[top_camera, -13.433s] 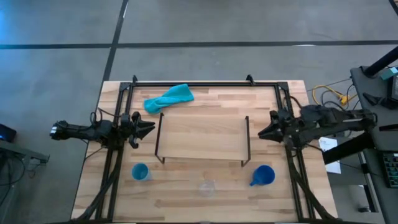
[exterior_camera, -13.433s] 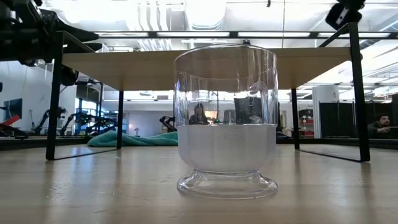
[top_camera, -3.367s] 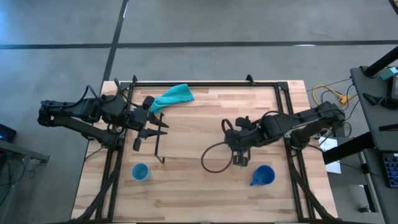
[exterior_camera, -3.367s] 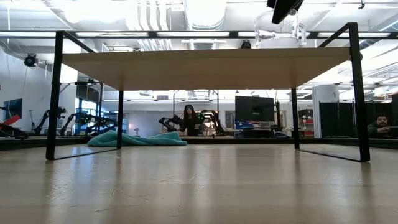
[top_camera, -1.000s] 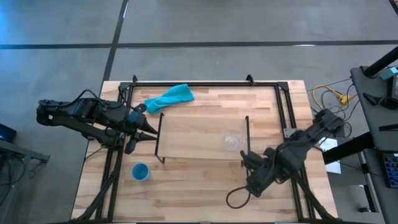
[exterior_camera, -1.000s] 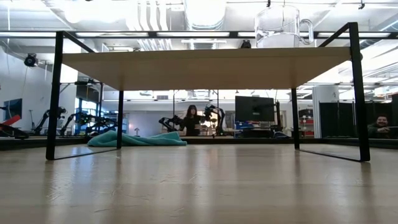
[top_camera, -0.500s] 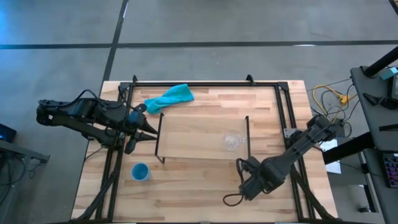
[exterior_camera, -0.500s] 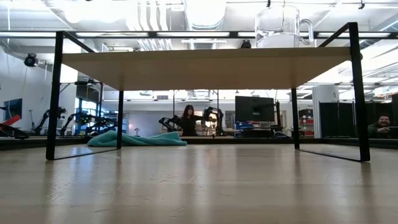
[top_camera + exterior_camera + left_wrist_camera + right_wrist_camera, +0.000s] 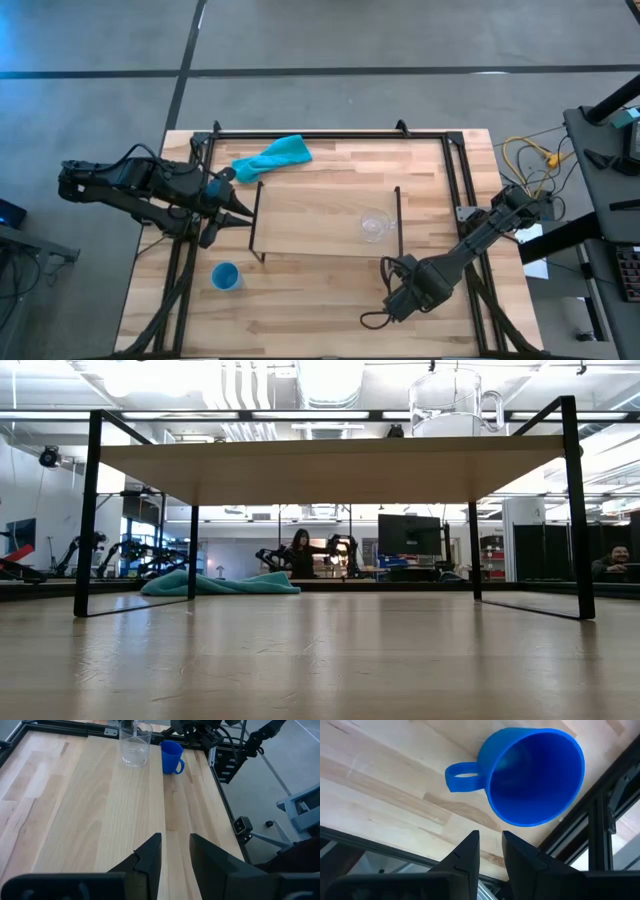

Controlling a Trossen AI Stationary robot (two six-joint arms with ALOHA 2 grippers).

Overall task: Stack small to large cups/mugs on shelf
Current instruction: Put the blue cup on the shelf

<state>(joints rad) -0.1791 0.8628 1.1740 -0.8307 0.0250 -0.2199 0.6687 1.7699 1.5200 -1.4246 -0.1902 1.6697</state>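
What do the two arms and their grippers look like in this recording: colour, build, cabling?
Both arms are dark, nearly black, built of slim jointed segments. The left gripper and the right gripper each end in two flat, tapered black fingers with angular tips. A black cable loops out beside the right arm's wrist. No markings or labels are visible.

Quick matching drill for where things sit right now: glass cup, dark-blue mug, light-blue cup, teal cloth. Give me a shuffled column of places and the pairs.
Things:
1. clear glass cup
2. dark-blue mug
3. light-blue cup
4. teal cloth

Places:
A. on the table in front of the shelf's left end
B. right under the right gripper
C. on the table behind the shelf
D. on top of the shelf, near its right end

Pairs: 1-D, 2-B, 3-A, 4-C
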